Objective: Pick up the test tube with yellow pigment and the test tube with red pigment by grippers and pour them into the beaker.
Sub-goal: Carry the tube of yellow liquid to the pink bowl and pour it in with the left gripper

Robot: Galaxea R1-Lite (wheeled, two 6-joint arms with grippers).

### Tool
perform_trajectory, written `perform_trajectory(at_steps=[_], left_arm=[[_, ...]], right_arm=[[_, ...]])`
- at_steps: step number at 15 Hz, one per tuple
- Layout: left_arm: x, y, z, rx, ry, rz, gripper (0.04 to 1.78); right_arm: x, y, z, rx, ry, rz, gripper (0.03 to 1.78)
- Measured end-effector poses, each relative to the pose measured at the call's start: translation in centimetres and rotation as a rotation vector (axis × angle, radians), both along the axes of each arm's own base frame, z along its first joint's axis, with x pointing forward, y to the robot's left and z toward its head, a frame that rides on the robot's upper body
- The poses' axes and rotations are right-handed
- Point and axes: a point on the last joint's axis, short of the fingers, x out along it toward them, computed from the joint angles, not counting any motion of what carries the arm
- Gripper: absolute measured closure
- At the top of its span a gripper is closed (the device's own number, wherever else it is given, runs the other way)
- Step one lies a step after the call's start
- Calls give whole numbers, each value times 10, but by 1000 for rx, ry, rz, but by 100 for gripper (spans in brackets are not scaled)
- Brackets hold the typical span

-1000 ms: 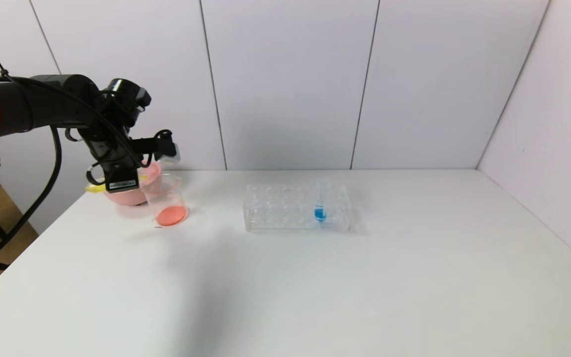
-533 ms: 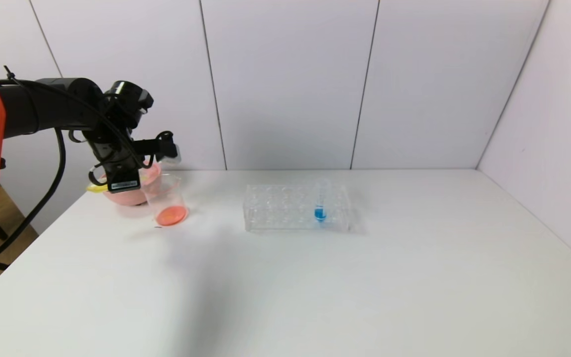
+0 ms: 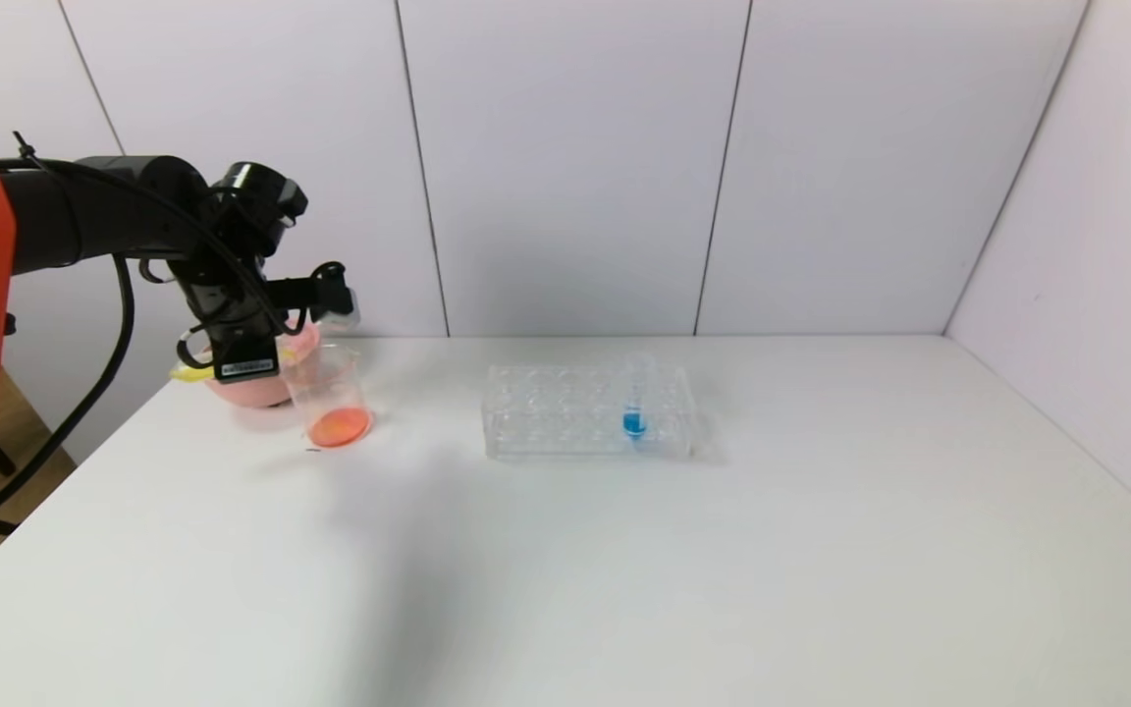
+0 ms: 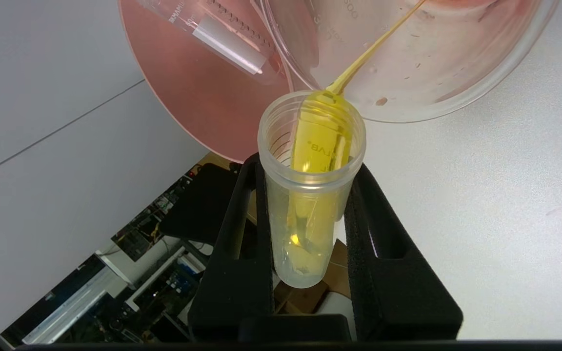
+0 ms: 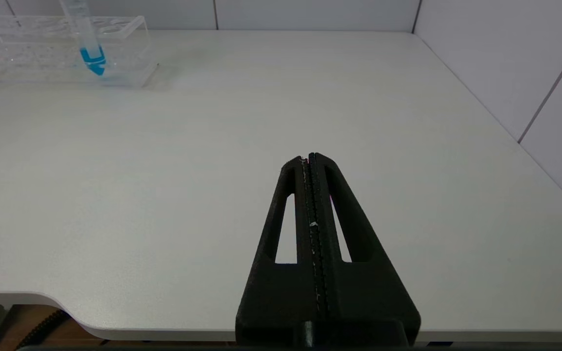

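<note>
Two fingers of the left gripper (image 4: 310,214) clamp the test tube with yellow pigment (image 4: 310,185), tipped over the beaker (image 3: 330,398) at ten o'clock, yellow streaming in. Right gripper (image 5: 310,161) idles pressed together at five o'clock.

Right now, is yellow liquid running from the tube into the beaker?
Yes, a thin yellow stream runs from the lip of the test tube with yellow pigment, clamped in the left gripper, into the beaker.

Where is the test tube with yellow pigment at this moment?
The test tube with yellow pigment is clamped in the left gripper, at the table's far left in the head view, tipped over the beaker beside the pink bowl, with yellow liquid streaming in.
</note>
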Motion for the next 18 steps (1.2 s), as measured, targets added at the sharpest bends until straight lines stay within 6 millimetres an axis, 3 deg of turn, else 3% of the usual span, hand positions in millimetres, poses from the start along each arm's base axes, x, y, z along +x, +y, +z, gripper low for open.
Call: perform_trajectory(at_steps=[18], left_arm=[[-1, -6, -1, 65, 8, 18, 138]], right_arm=[[0, 0, 0, 0, 0, 0, 170]])
